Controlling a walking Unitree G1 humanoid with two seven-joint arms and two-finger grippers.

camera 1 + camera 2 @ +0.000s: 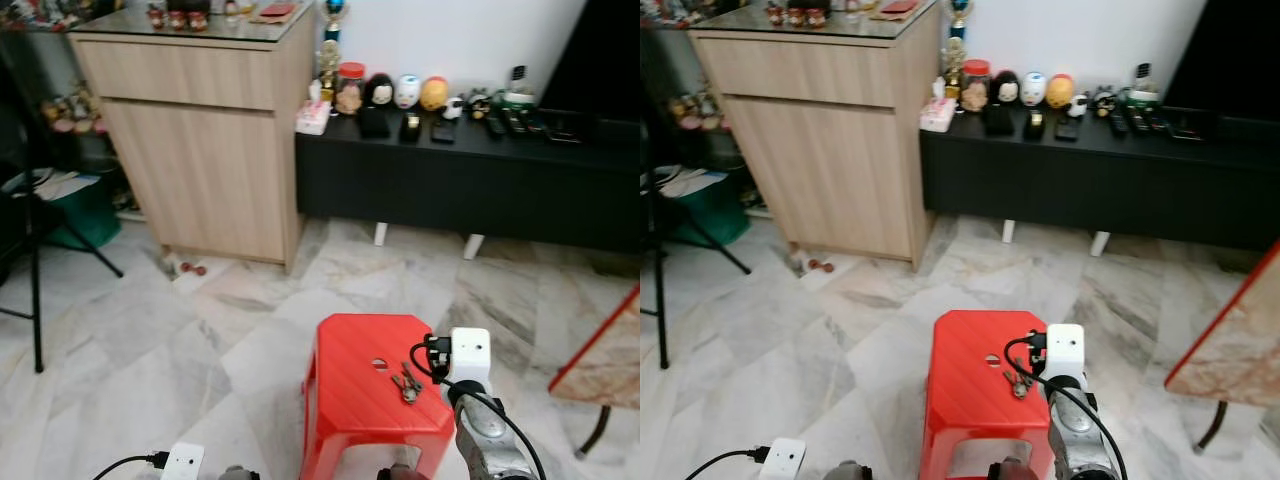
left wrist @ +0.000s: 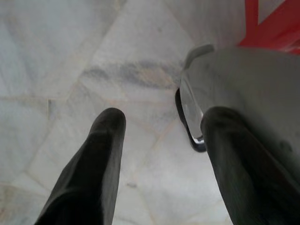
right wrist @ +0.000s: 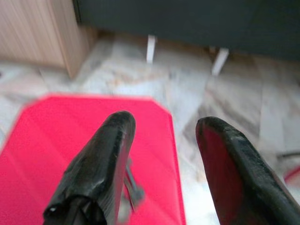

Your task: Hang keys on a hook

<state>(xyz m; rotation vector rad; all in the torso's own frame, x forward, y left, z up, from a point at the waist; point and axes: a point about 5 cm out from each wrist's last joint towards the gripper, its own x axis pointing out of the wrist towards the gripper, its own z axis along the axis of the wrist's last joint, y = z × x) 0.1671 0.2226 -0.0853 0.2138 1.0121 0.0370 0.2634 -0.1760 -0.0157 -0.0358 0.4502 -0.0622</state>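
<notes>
Marble-tile floor [image 1: 150, 350]: carries red plastic stool [image 1: 350, 385], wooden cabinet [image 1: 200, 150], low black bench [image 1: 460, 180] on white legs, black folding chair [image 1: 36, 300] at left, 2 small red items [image 1: 192, 269] by cabinet foot. Stool top: bunch of keys [image 1: 407, 383] near its right edge, just beside a small round hole. Bench top: row of small figurines [image 1: 405, 92], jar, dark remotes & boxes, tissue pack [image 1: 313, 117] at its left end.
</notes>
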